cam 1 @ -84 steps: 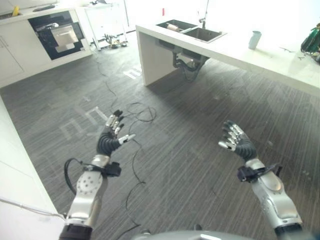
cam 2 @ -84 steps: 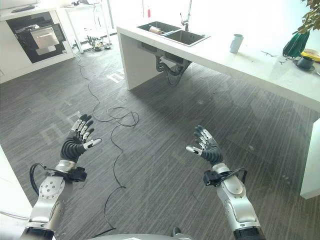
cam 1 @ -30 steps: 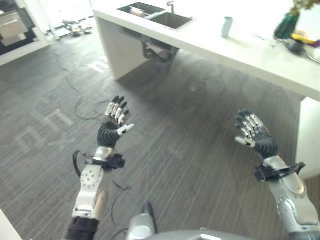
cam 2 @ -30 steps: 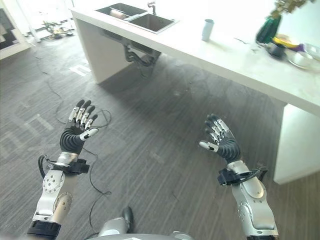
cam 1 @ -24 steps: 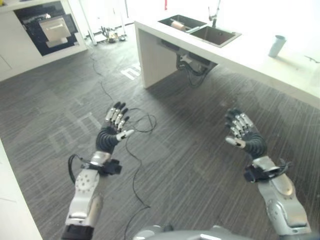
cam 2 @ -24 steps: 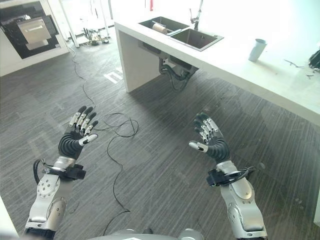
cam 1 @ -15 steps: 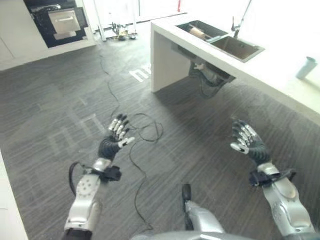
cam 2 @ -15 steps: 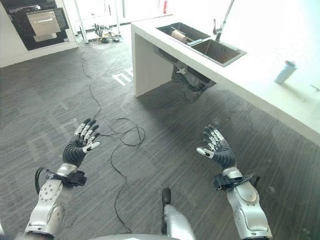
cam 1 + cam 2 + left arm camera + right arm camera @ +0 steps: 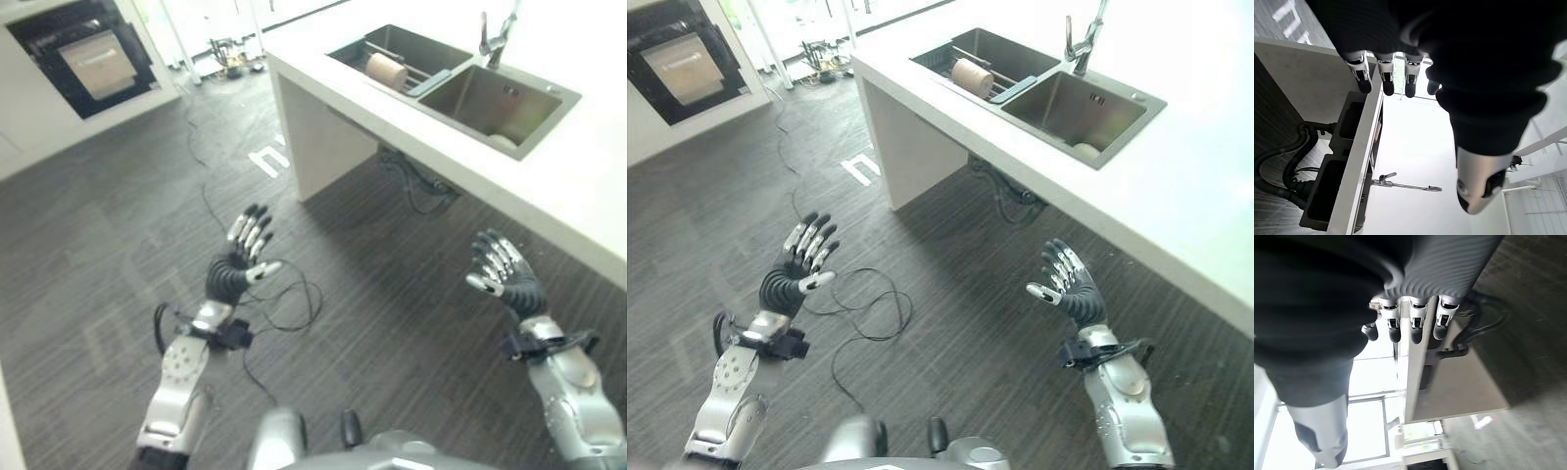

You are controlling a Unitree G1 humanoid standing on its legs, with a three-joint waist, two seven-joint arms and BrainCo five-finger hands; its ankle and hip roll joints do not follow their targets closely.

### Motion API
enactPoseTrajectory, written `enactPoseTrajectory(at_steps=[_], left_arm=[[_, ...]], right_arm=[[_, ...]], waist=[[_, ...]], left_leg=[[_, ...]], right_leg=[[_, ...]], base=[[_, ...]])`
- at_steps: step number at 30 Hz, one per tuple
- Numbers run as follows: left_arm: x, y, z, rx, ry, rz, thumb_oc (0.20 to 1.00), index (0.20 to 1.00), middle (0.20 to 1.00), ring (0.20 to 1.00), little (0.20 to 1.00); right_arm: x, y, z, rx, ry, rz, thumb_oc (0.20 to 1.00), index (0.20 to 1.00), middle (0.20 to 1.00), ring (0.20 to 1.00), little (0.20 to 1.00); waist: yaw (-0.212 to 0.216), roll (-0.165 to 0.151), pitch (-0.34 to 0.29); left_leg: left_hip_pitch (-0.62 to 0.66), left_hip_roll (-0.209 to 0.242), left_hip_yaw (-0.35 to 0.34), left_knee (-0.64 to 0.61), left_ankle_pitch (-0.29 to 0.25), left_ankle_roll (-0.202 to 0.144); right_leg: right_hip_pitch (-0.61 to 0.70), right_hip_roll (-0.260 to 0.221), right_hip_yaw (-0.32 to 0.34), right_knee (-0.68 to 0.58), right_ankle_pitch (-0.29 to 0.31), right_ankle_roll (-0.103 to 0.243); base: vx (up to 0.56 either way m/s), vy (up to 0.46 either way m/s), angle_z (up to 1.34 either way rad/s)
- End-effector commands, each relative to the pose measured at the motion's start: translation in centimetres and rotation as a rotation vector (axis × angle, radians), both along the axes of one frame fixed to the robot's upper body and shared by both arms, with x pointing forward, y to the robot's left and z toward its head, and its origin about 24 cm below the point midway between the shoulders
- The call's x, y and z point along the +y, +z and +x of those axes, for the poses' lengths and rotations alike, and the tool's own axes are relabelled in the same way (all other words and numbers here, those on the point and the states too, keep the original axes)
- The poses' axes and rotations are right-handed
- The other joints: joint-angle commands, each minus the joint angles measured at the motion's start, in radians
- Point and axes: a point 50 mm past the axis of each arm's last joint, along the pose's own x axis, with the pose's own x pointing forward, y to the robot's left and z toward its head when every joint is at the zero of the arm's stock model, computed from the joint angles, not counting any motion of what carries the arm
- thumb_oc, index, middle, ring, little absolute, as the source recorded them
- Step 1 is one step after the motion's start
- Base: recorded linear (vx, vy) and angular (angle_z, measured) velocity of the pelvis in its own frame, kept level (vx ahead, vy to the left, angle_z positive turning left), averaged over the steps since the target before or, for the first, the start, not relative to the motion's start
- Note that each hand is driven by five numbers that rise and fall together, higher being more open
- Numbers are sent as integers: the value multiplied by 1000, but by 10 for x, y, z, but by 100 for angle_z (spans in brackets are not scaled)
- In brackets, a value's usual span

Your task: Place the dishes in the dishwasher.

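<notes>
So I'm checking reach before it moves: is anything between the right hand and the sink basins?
Nothing visible blocks it. The right hand is open and empty above bare floor; the counter edge lies just ahead, with the double sink set into it beyond.

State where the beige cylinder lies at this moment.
The beige cylinder lies on a rack in the sink's left basin, left of the faucet, in the right eye view.
</notes>
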Motion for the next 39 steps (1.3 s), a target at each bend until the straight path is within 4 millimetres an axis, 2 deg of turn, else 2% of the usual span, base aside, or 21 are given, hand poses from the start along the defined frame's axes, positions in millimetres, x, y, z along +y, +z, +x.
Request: enactPoseTrajectory(at_steps=[1, 2, 3, 5, 7, 8, 10, 16, 18, 20, 21, 22, 23, 24, 25, 27, 28, 31, 34, 35, 39], left_arm=[[3, 30, 6, -171, -12, -28, 1000, 1000, 1000, 1000, 1000], [0, 29, 9, -173, -9, -40, 1000, 1000, 1000, 1000, 1000], [-4, 25, 11, -175, -7, -54, 1000, 1000, 1000, 1000, 1000], [-2, 23, 9, -179, 2, -65, 1000, 1000, 1000, 1000, 1000], [2, 25, 9, -184, 17, -71, 1000, 1000, 1000, 1000, 1000], [3, 28, 9, -187, 17, -65, 1000, 1000, 1000, 1000, 1000], [4, 30, 10, -196, 6, -57, 1000, 1000, 1000, 1000, 1000], [6, 38, 17, -199, -37, -6, 1000, 1000, 1000, 1000, 1000], [6, 38, 16, -192, -44, 3, 1000, 1000, 1000, 1000, 1000], [5, 38, 14, -182, -52, 9, 1000, 1000, 1000, 1000, 1000], [4, 37, 14, -177, -56, 11, 1000, 1000, 1000, 1000, 1000], [3, 37, 14, -177, -58, 10, 1000, 1000, 1000, 1000, 1000], [3, 38, 14, -174, -53, 12, 1000, 1000, 1000, 1000, 1000], [3, 38, 15, -172, -42, 10, 1000, 1000, 1000, 1000, 1000], [4, 42, 19, -173, -38, -4, 1000, 1000, 1000, 1000, 1000], [3, 43, 19, -178, -38, -6, 1000, 1000, 1000, 1000, 1000], [1, 43, 19, -184, -34, -7, 1000, 1000, 1000, 1000, 1000], [-5, 42, 22, -185, -37, -1, 1000, 1000, 1000, 1000, 1000], [-4, 39, 22, -172, -43, -7, 1000, 1000, 1000, 1000, 1000], [-7, 41, 25, -175, -35, -18, 1000, 1000, 1000, 1000, 1000], [-3, 47, 25, -215, -22, -38, 1000, 1000, 1000, 1000, 1000]], right_arm=[[-1, 36, 6, -167, 52, -71, 1000, 1000, 1000, 1000, 1000], [-3, 35, 7, -162, 52, -87, 1000, 1000, 1000, 1000, 1000], [-5, 37, 7, -169, 52, -99, 1000, 1000, 1000, 1000, 1000], [-5, 39, 8, -178, 63, -114, 1000, 1000, 1000, 1000, 1000], [-5, 42, 9, -186, 72, -119, 1000, 1000, 1000, 1000, 1000], [-8, 43, 8, -189, 62, -111, 1000, 1000, 1000, 1000, 1000], [-9, 44, 6, -196, 51, -96, 1000, 1000, 1000, 1000, 1000], [-3, 45, 5, -222, 0, -52, 1000, 1000, 1000, 1000, 1000], [1, 43, 4, -219, 1, -59, 1000, 1000, 1000, 1000, 1000], [4, 40, 3, -209, -1, -65, 1000, 1000, 1000, 1000, 1000], [6, 38, 2, -203, 0, -64, 1000, 1000, 1000, 1000, 1000], [6, 37, 2, -201, 0, -65, 1000, 1000, 1000, 1000, 1000], [6, 37, 2, -195, 8, -68, 1000, 1000, 1000, 1000, 1000], [7, 36, 4, -190, 15, -71, 1000, 1000, 1000, 1000, 1000], [3, 39, 6, -186, 20, -80, 1000, 1000, 1000, 1000, 1000], [0, 43, 7, -191, 20, -84, 1000, 1000, 1000, 1000, 1000], [-1, 46, 10, -200, 25, -85, 1000, 1000, 1000, 1000, 1000], [4, 47, 15, -206, 24, -83, 1000, 1000, 1000, 1000, 1000], [1, 46, 14, -192, 0, -72, 1000, 1000, 1000, 1000, 1000], [4, 48, 15, -216, -24, -59, 1000, 1000, 1000, 1000, 1000], [0, 54, 14, -257, -56, -35, 1000, 1000, 1000, 1000, 1000]], waist=[[-7, 58, -42], [-3, 69, -44], [12, 86, -37], [24, 90, -27], [35, 83, -24], [41, 76, -31], [50, 68, -36], [83, 38, -64], [89, 37, -73], [90, 41, -78], [85, 51, -77], [84, 53, -77], [79, 63, -75], [74, 64, -73], [61, 59, -67], [57, 53, -62], [51, 49, -54], [36, 46, -45], [20, 50, -60], [3, 57, -88], [-20, 66, -96]], left_leg=[[323, 45, -12, -575, 132, -60], [343, 55, -5, -730, 162, -75], [251, 103, -26, -766, 231, -110], [234, 113, -37, -766, 254, -113], [242, 95, -45, -753, 221, -99], [259, 78, -35, -753, 191, -88], [265, 57, -43, -757, 180, -78], [283, -29, -63, -757, 132, -13], [288, -49, -71, -756, 122, 6], [303, -66, -86, -759, 112, 24], [322, -73, -88, -761, 103, 34], [325, -74, -87, -762, 101, 36], [344, -76, -79, -766, 90, 40], [353, -75, -69, -766, 84, 40], [375, -81, -61, -766, 79, 30], [391, -84, -51, -766, 69, 21], [412, -84, -30, -766, 54, 12], [451, -89, -11, -766, 22, 11], [473, -78, 10, -766, 11, 14], [494, -62, 60, -766, 2, 12], [515, -42, 103, -743, 5, -2]], right_leg=[[-68, -66, -67, -1, -11, 170], [-51, -70, -67, -1, -34, 179], [-13, -67, -69, -1, -72, 173], [19, -72, -61, -1, -91, 168], [35, -97, -58, -1, -95, 177], [52, -131, -77, 5, -92, 201], [59, -151, -85, 20, -95, 218], [31, -226, -107, 134, -87, 281], [11, -236, -104, 198, -66, 287], [-30, -241, -99, 297, -28, 284], [-85, -245, -109, 405, 6, 278], [-101, -245, -111, 431, 8, 277], [-153, -244, -138, 502, 15, 268], [-188, -239, -162, 507, 16, 260], [-186, -190, -218, 369, -23, 250], [-186, -178, -260, 273, -17, 253], [-202, -175, -302, 187, 10, 258], [-267, -204, -333, 171, 102, 278], [-242, -183, -321, 151, 71, 267], [-174, -138, -303, 91, 25, 235], [-140, -103, -242, 79, 2, 212]], base=[[228, 242, -51], [412, 414, -35], [494, 495, 3], [367, 400, 49], [292, 415, -70], [331, 498, -70], [293, 408, -25], [225, 309, 15], [201, 339, 24], [184, 347, 16], [122, 257, -12], [140, 313, -17], [104, 221, -12], [208, 239, -44], [185, 122, -48], [167, 12, -50], [147, -54, -27], [180, -125, -22], [275, -300, 3], [400, -519, -17], [220, -331, -38]])
